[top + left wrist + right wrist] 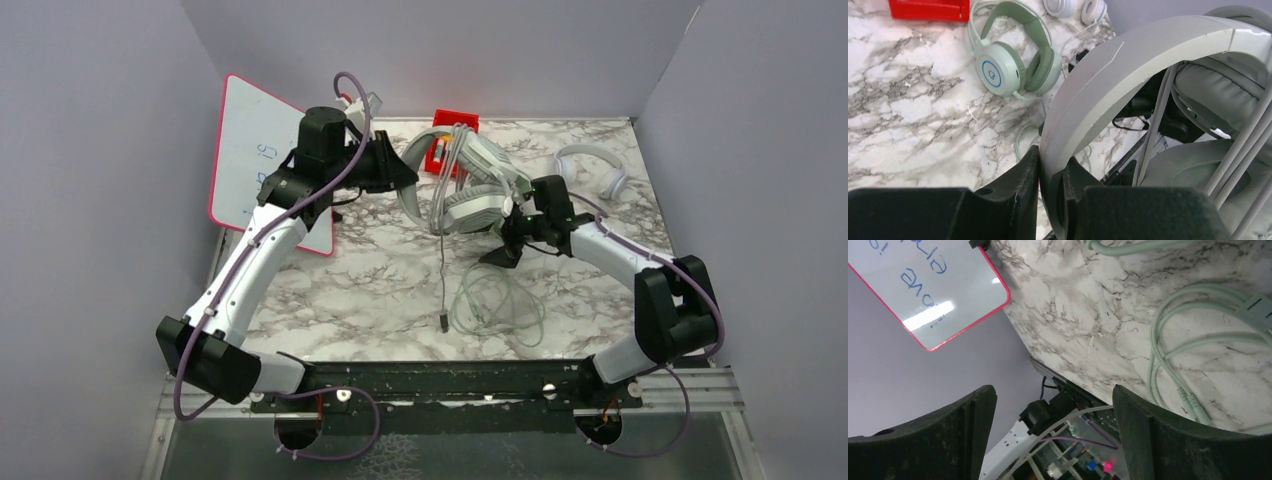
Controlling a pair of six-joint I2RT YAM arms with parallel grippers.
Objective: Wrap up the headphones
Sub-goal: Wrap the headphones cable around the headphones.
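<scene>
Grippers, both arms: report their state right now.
Left gripper: shut on the headband of the grey-white headset, which is lifted off the table.
Right gripper: open, holding nothing.

The board (pixel 262 160) sits far left, the box (pixel 462 118) at the back (middle), the small headset (pixel 612 184) back right, the cable coil (pixel 495 305) in front.

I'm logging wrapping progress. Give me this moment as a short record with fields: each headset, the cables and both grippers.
left gripper: shut on grey-white headset, at its headband, raised over the table
right gripper: open, empty
grey cable: looped over that headband, tail hanging
mint-green headset: lying on table
mint-green cable: loose coils on table
small white headset: on table, far right
</scene>
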